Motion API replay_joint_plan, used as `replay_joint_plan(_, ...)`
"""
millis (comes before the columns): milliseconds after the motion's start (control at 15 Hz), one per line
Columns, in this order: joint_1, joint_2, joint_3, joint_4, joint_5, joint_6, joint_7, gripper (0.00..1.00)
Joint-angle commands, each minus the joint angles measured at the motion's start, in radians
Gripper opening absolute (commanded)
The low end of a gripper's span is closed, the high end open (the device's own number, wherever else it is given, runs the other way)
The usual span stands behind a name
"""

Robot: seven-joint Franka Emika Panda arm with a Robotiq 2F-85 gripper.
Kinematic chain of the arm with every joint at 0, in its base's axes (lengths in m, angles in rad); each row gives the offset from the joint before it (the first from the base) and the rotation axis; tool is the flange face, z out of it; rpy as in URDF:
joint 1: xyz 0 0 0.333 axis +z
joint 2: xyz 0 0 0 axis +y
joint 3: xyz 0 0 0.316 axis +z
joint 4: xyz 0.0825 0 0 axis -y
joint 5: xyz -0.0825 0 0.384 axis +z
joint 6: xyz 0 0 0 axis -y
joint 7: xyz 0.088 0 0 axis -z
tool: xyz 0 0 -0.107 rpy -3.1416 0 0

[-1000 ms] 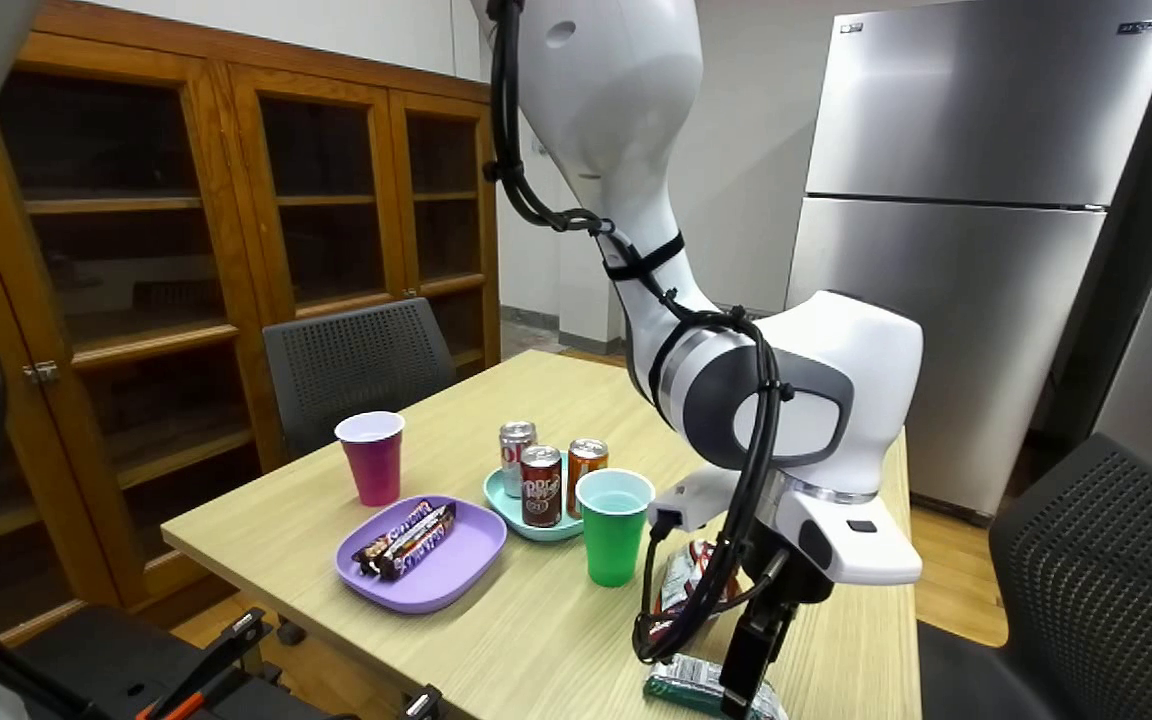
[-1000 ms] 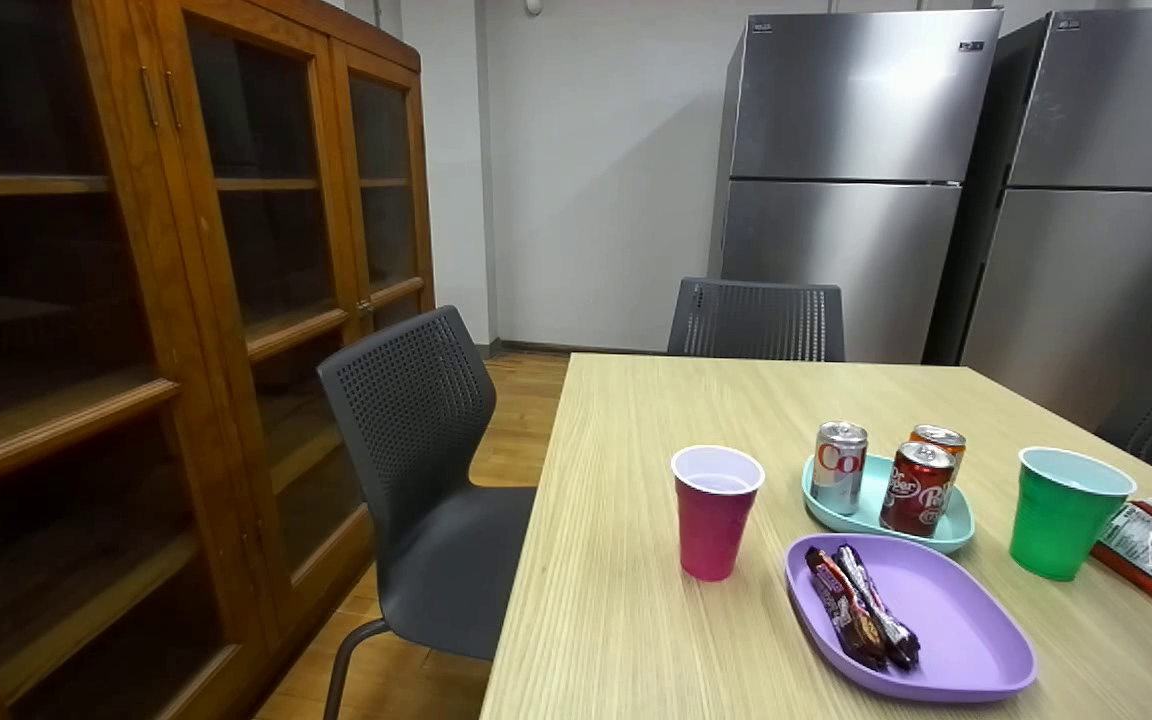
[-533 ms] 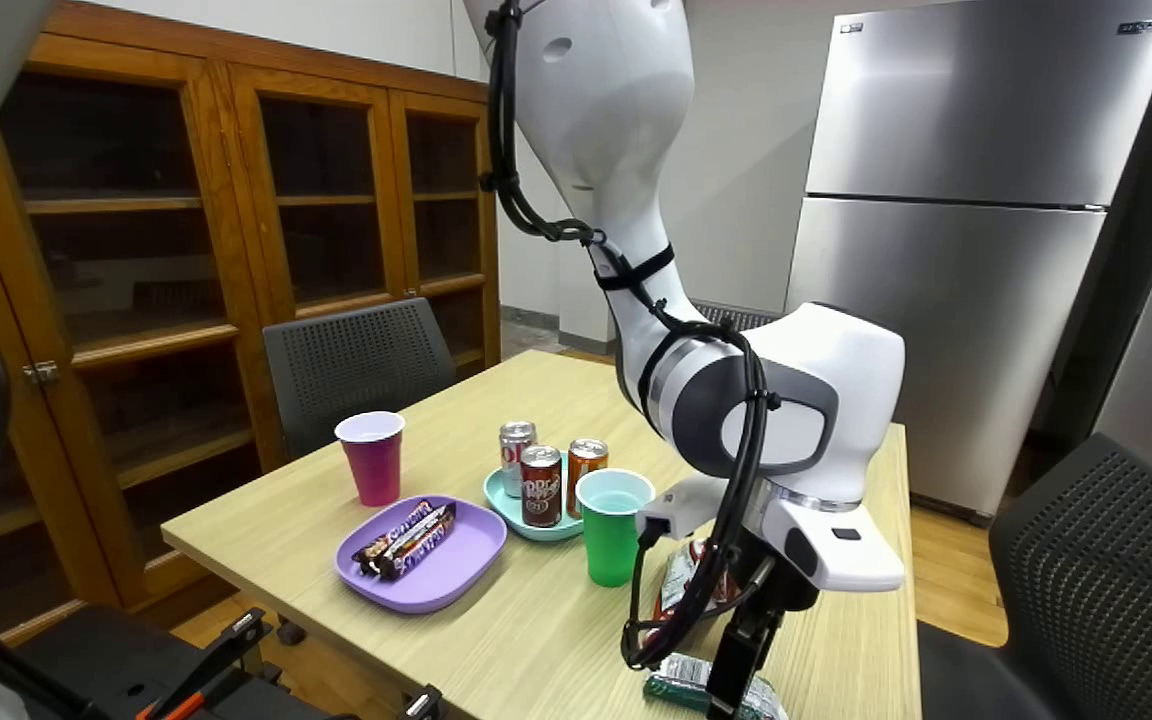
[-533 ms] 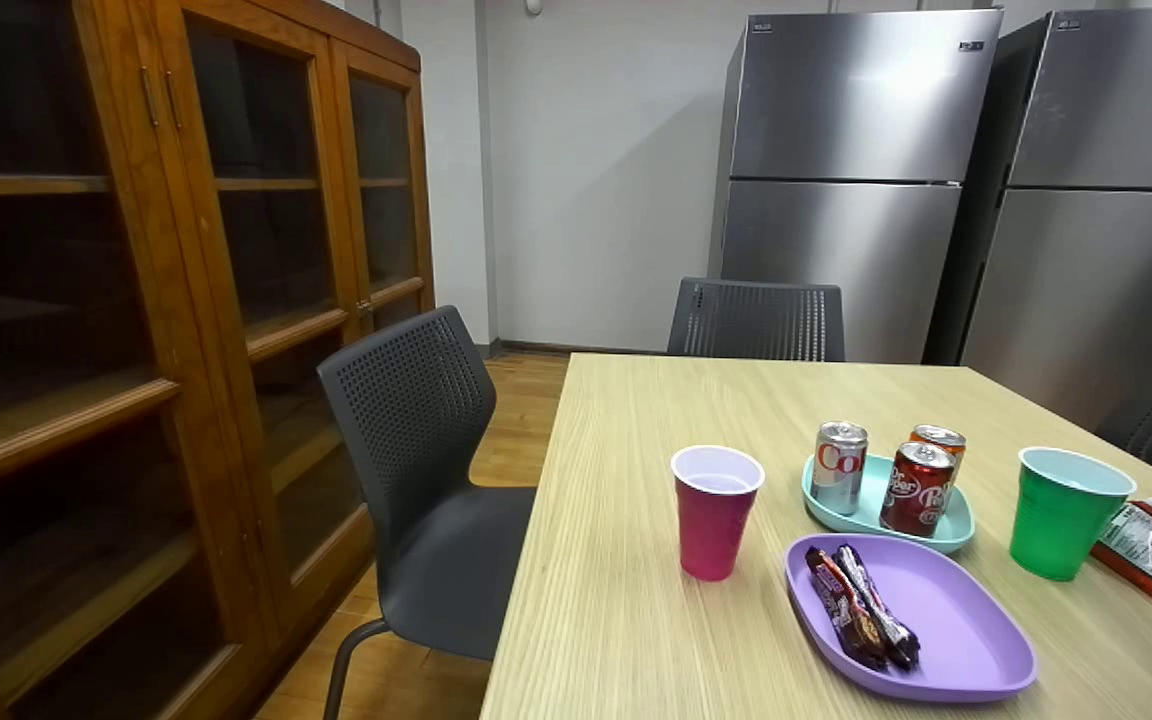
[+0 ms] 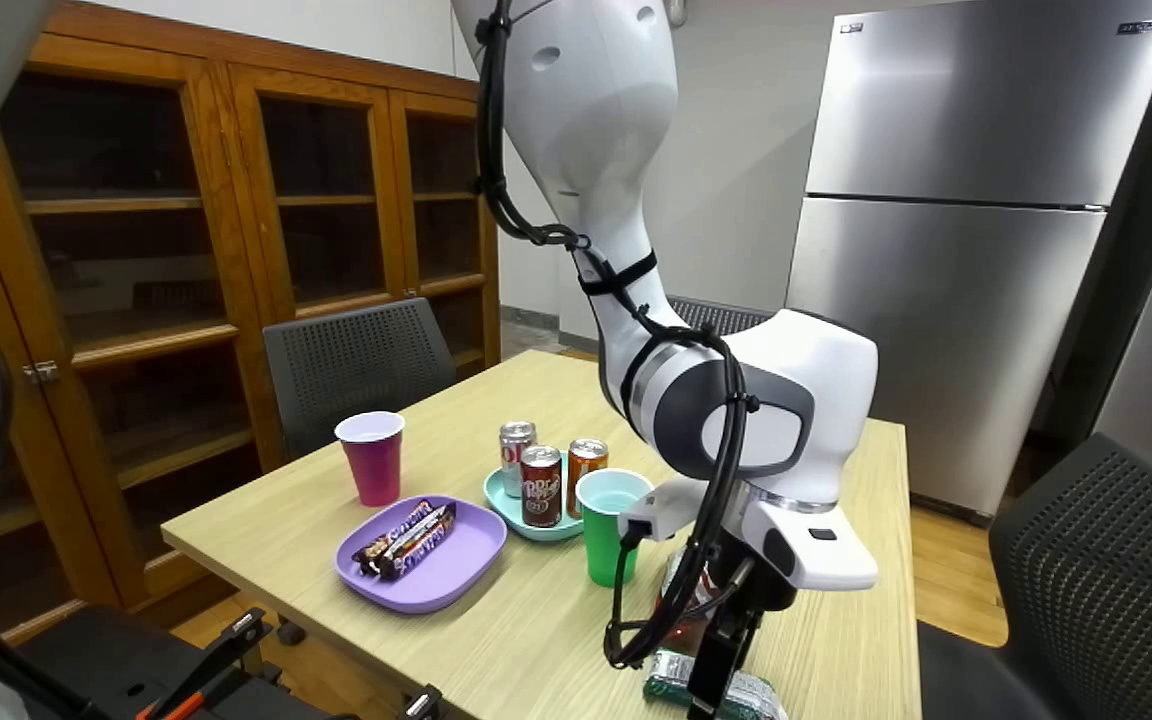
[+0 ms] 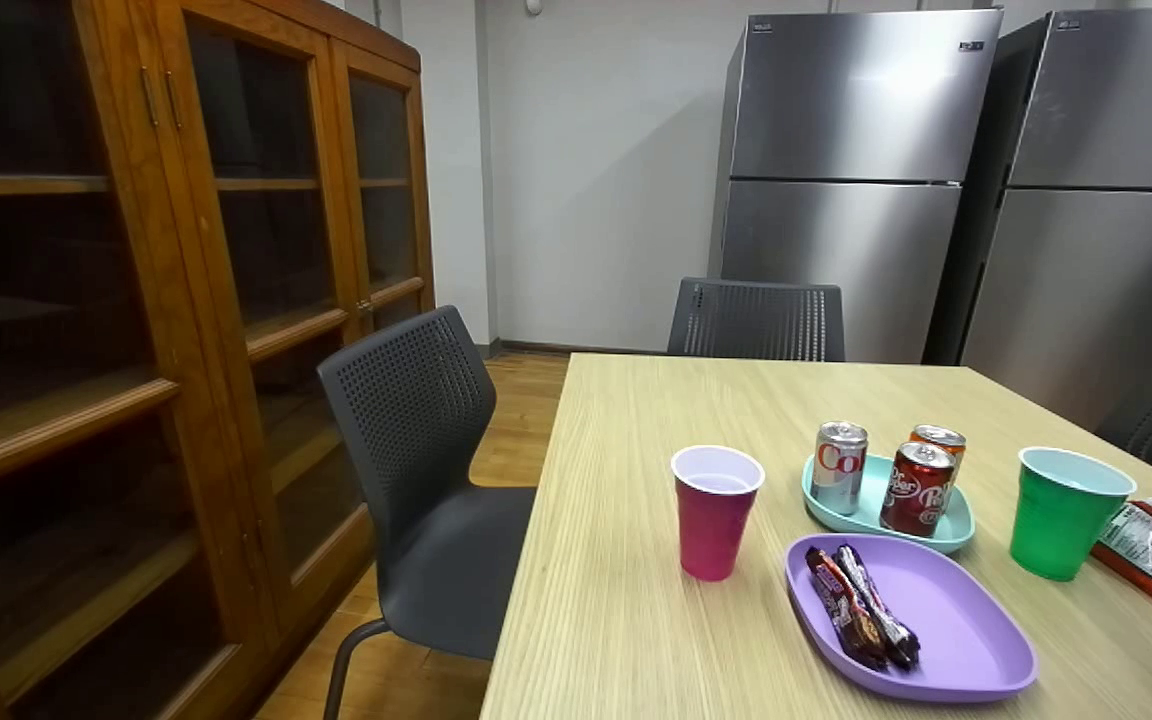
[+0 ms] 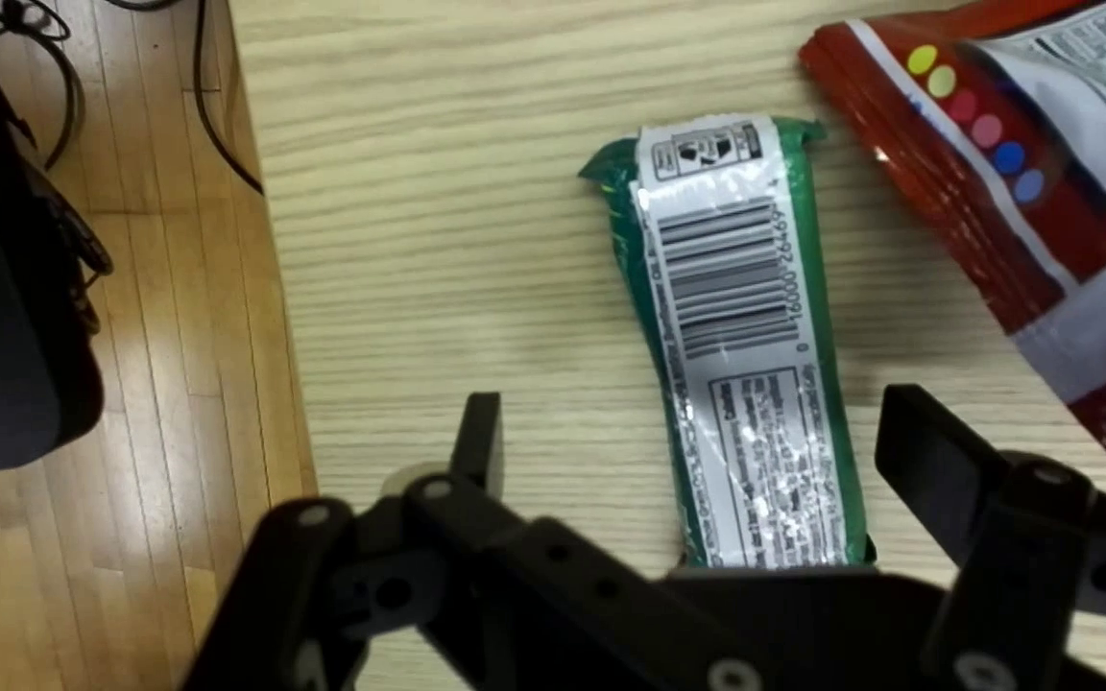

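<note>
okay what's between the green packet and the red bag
The wrist view shows bare table between the packet and the bag, with one finger of the pincer showing lower down.

A wooden cabinet with glass doors stands beside a dark chair on the wooden floor; two steel fridges stand near a pale wall.
</note>
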Motion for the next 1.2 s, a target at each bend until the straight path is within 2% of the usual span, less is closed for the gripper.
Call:
replay_joint_plan(0, 0.004, 0.001, 0.004, -0.013, -0.024, 0.020, -0.001, 1.00)
replay_joint_plan(267, 0.003, 0.003, 0.005, -0.014, -0.026, 0.021, -0.007, 1.00)
replay_joint_plan(333, 0.001, 0.003, 0.007, -0.014, -0.025, 0.022, -0.010, 0.75)
replay_joint_plan(400, 0.001, 0.002, 0.007, -0.014, -0.025, 0.023, -0.012, 0.74)
replay_joint_plan(467, 0.001, 0.002, 0.007, -0.014, -0.025, 0.024, -0.013, 0.68)
replay_joint_plan(800, 0.000, -0.001, 0.006, -0.015, -0.024, 0.026, -0.014, 0.27)
replay_joint_plan(933, 0.000, -0.002, 0.006, -0.016, -0.024, 0.027, -0.015, 0.14)
replay_joint_plan(1133, -0.001, -0.034, 0.001, -0.032, -0.027, 0.023, -0.027, 0.13)
